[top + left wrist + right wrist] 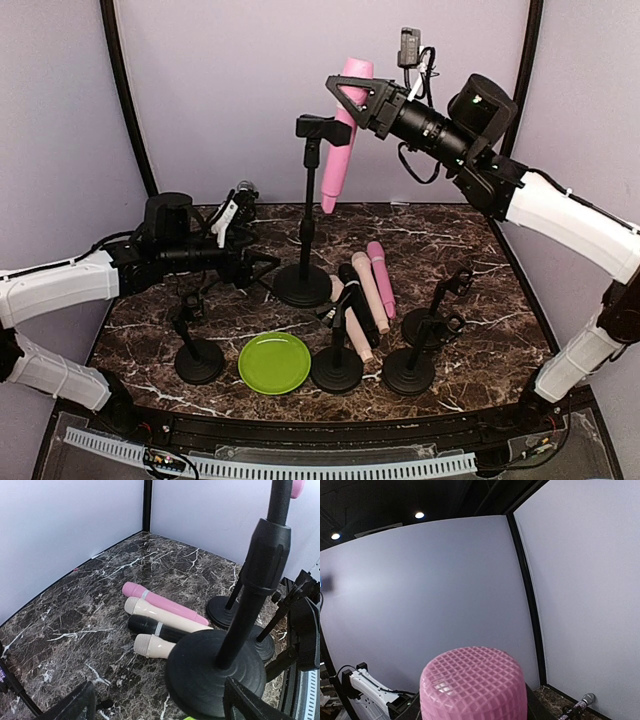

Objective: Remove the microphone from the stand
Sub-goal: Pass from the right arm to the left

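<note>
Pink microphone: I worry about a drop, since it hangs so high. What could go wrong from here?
1. The right gripper holds the pink microphone near its head only; the long body hangs tilted and might pivot or slip.
2. Its lower end seems near the tall stand; a sideways swing could knock it, and the left gripper stands open at the base, not clamping it.
3. Four lying microphones crowd the landing area.

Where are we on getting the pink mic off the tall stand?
Done: the right gripper is shut on the pink microphone and holds it high; it is still in the clip. In hand: the left gripper, open, sits at the tall stand's base. Left: carry the microphone clear and set it down, perhaps by the four microphones on the table.
</note>
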You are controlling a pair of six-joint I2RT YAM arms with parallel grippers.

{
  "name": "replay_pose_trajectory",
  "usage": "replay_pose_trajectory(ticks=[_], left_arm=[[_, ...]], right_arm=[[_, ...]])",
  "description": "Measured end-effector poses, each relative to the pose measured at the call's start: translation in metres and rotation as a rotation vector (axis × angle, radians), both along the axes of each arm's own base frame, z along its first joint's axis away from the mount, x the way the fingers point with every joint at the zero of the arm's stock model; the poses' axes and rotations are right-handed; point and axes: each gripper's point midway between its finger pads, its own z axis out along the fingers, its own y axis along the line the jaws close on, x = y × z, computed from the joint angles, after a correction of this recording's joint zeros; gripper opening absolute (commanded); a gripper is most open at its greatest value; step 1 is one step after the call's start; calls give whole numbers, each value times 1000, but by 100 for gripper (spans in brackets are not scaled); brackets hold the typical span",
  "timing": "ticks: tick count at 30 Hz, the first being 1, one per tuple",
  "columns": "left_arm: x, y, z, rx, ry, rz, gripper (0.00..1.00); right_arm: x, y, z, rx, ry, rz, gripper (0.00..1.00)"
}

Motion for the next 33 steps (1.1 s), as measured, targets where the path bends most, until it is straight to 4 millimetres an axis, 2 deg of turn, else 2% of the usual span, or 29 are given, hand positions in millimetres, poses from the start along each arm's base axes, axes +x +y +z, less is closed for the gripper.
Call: replay_pose_trajectory(ticks=[4,16,19,26,31,33], left_arm=[[-6,-13,5,-31,-13,-59,91],[-42,-54,29,-176,-6,-256,90],[-42,-63,24,-191,15,-265,90],[-30,-79,-2,-185,71,-230,90],[-31,-91,-4,-209,75,-246,88],[-34,-98,-4,-214,73,-262,82]], right_arm=[[-5,-5,6,27,7,8,0],[2,-4,-5,18,42,-2,0],[3,-4,-7,25,48,-1,0],[5,-3,-5,50,50,0,0],[11,1,-11,51,67,-2,0],[13,2,-13,49,73,-4,0]])
